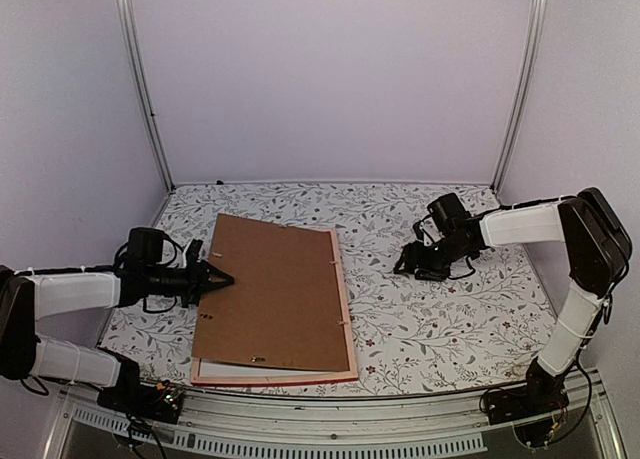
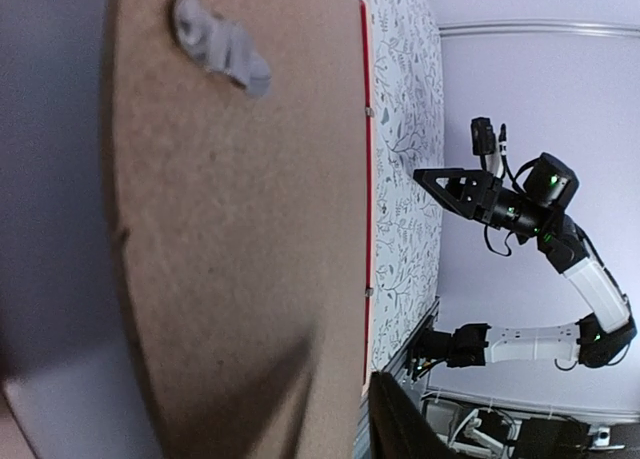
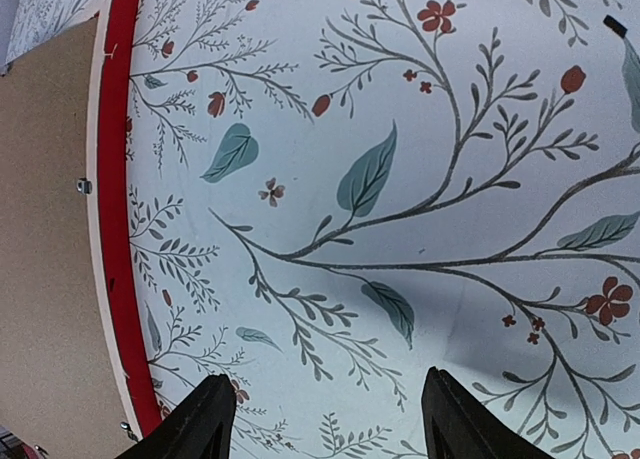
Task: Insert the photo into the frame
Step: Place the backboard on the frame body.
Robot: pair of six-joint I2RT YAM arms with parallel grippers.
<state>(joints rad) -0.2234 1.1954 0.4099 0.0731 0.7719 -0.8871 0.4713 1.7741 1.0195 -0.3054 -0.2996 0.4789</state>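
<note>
Brown backing board fills part of the left wrist view, close and blurred; only the top view shows it whole, lying over the frame at the desk's 8 o'clock, a white sliver at its 6 o'clock edge too thin to identify. Right gripper, at the frame's 3 o'clock, stands wide over the desk, holding nothing. Left gripper points at the board's 9 o'clock edge; it is partly open, and any contact cannot be told.
</note>
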